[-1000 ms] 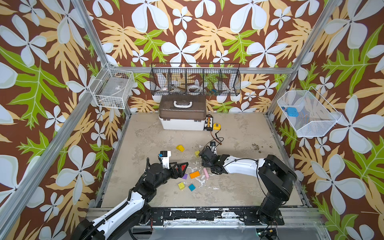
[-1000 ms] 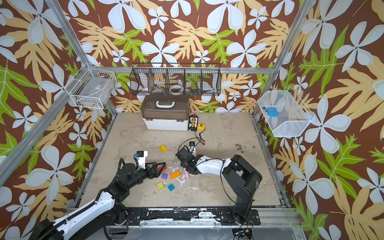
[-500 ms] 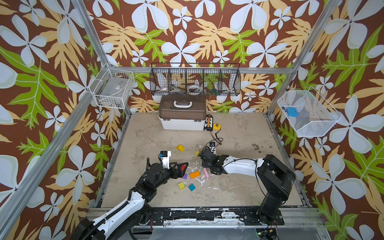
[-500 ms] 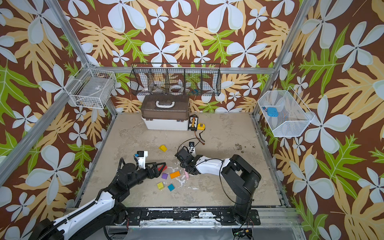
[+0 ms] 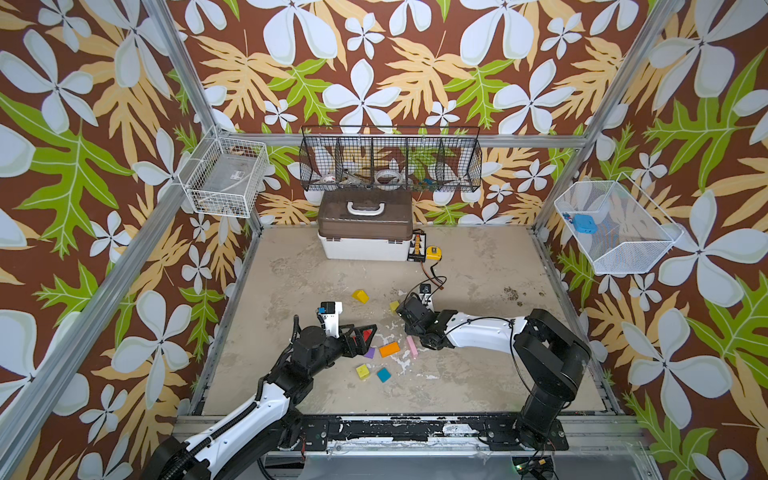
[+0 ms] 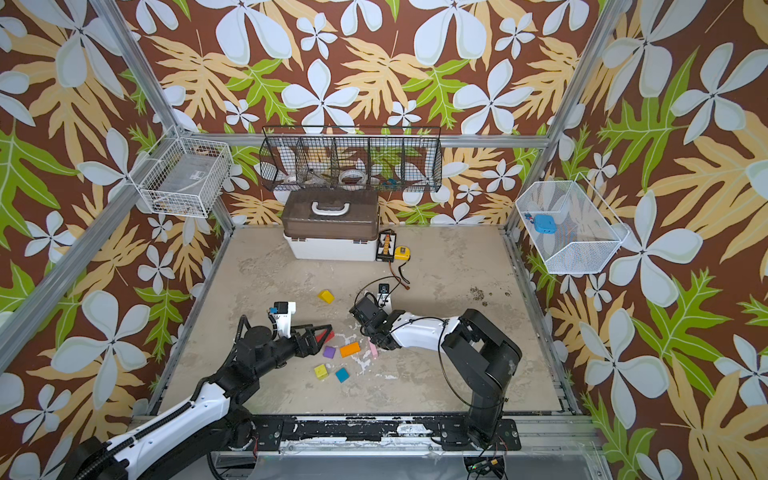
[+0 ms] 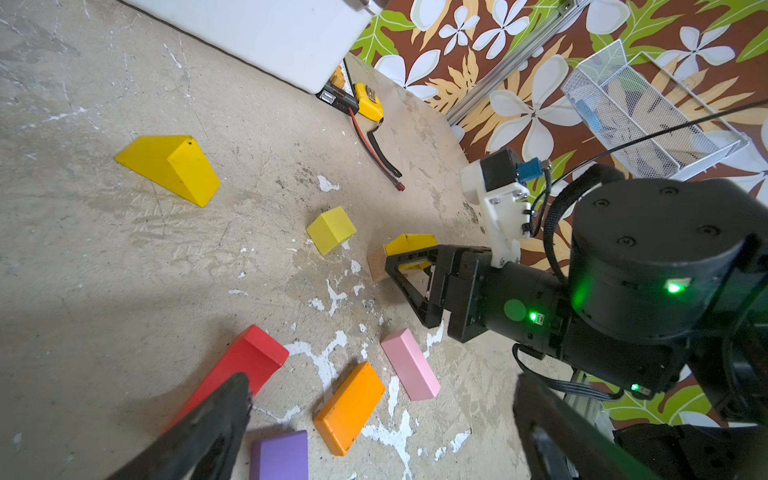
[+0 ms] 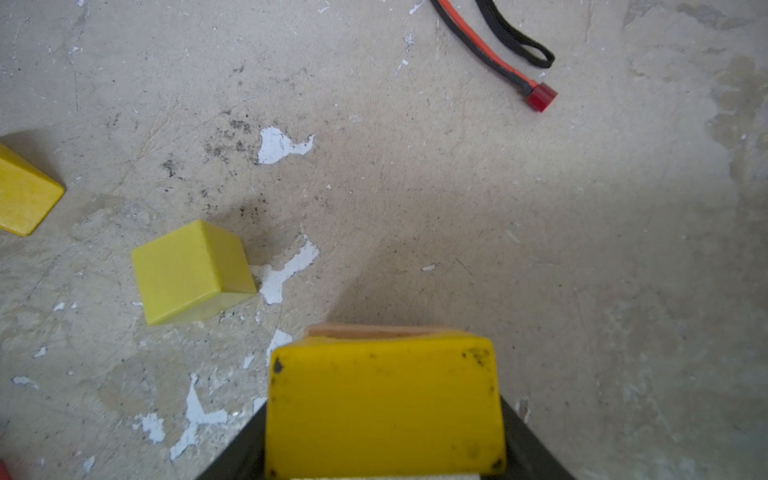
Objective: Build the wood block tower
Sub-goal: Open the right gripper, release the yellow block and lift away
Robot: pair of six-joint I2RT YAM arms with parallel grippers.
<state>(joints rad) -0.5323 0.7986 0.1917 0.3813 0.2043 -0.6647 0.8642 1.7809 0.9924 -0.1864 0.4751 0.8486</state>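
Right gripper (image 7: 405,259) clamps yellow block (image 8: 384,411) against plain wood block (image 7: 376,266), mid-table, apparently to begin stacking. Left gripper (image 5: 369,333) stands wide open over red arch (image 7: 232,374). Other blocks (image 5: 389,349) lie scattered nearer.

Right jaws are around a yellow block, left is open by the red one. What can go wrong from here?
1. The right gripper has the yellow block between its jaws, with the plain wood block against it; lifting may drag or tip that one.
2. The left gripper is open, a finger right by the red block, with the purple block and orange block close by; a sweep could scatter them.
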